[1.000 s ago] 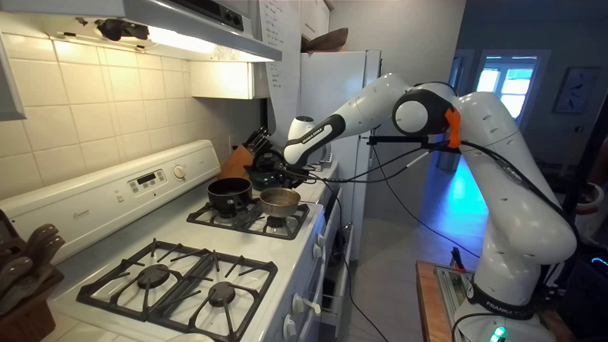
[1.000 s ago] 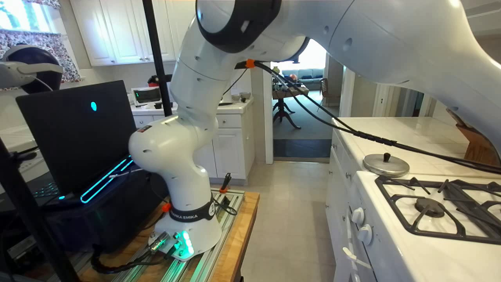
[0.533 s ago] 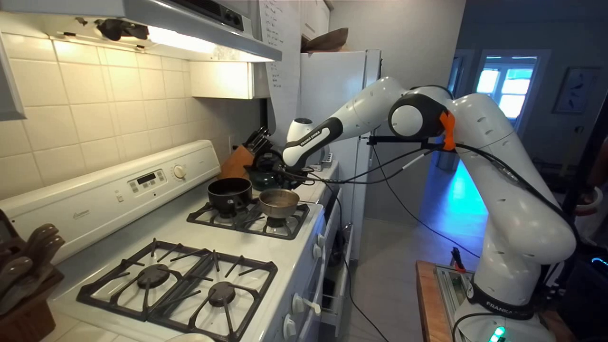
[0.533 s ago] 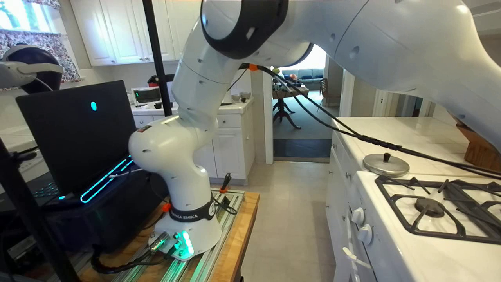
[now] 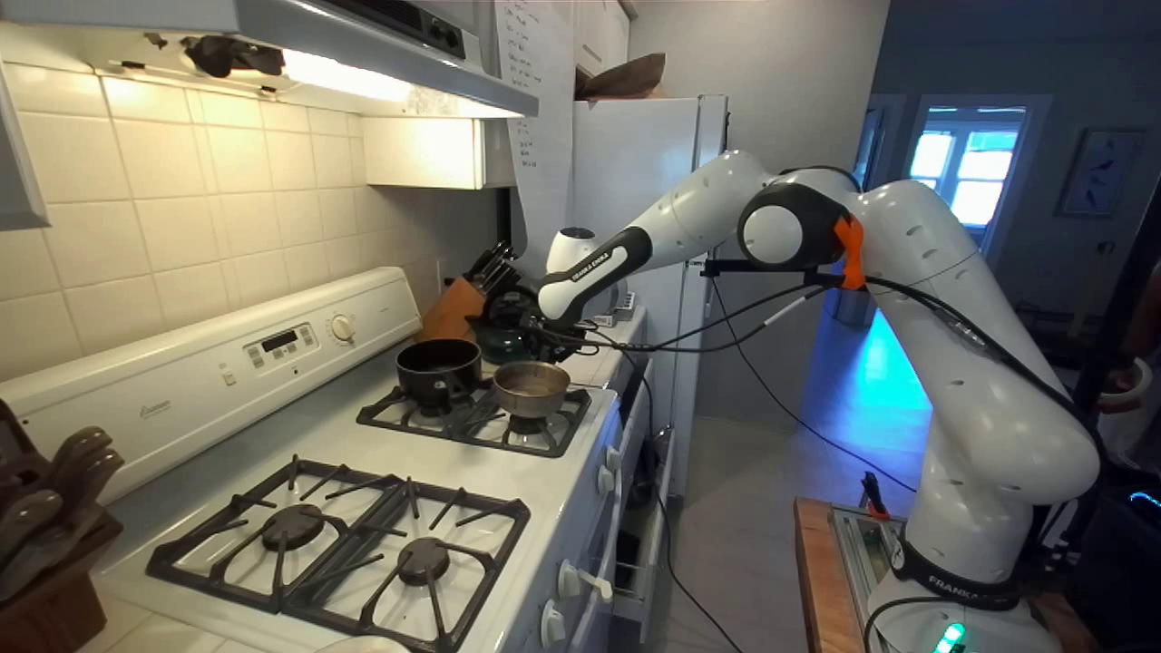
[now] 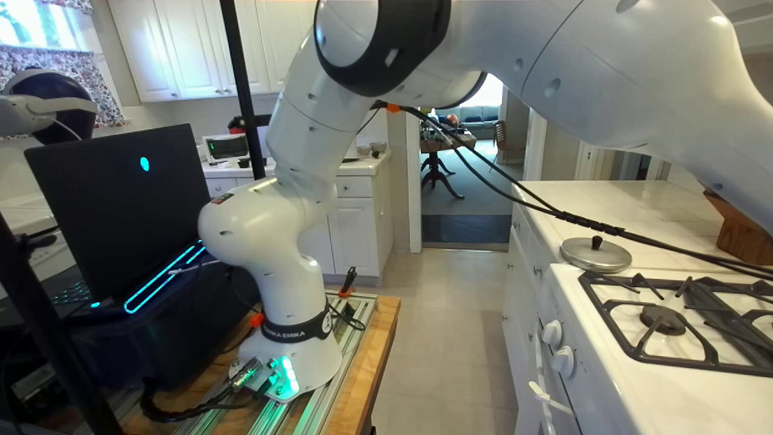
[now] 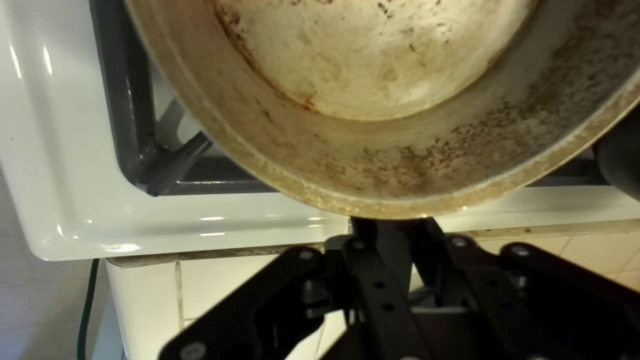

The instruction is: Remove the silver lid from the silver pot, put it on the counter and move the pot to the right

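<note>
Holding: one silver pot [image 5: 531, 390], lidless, pinched just under its rim by the end effector [image 7: 393, 229], bowl straight ahead of its tips and over the right-hand burner grate [image 5: 467, 423], contact uncertain, but letting go is probably next.

There are two pots [image 5: 528, 400], one lid [image 6: 595, 257], four burners [image 5: 424, 561].
</note>
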